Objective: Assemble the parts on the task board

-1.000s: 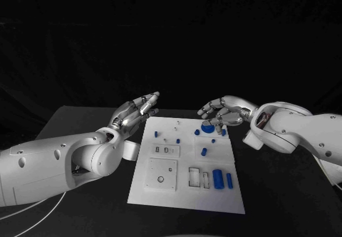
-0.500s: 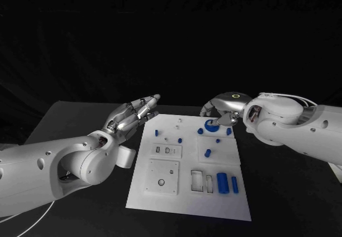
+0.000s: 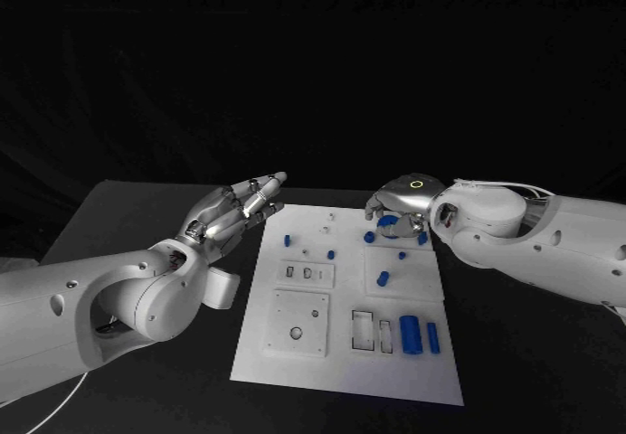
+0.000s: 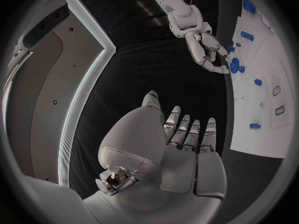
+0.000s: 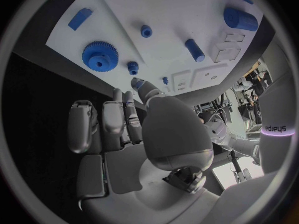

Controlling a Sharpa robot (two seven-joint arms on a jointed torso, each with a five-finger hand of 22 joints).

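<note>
Over the last second your right hand [image 3: 395, 213] came down over the board's [image 3: 342, 371] far edge, fingers partly curled and grasping nothing, close above the gear [image 5: 99, 56]. You looked about to pick it. Your left hand [image 3: 238, 211] stayed raised beside the board, released. You had one gear, one thick cylinder [image 3: 411, 334] and several small parts too tiny to count.

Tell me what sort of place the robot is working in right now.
Probably a robotics lab or test bench. A white task board studded with small blue parts, including a toothed blue gear, lies on a black cloth-covered table against a black backdrop, with the left hand and right hand raised over it.
</note>
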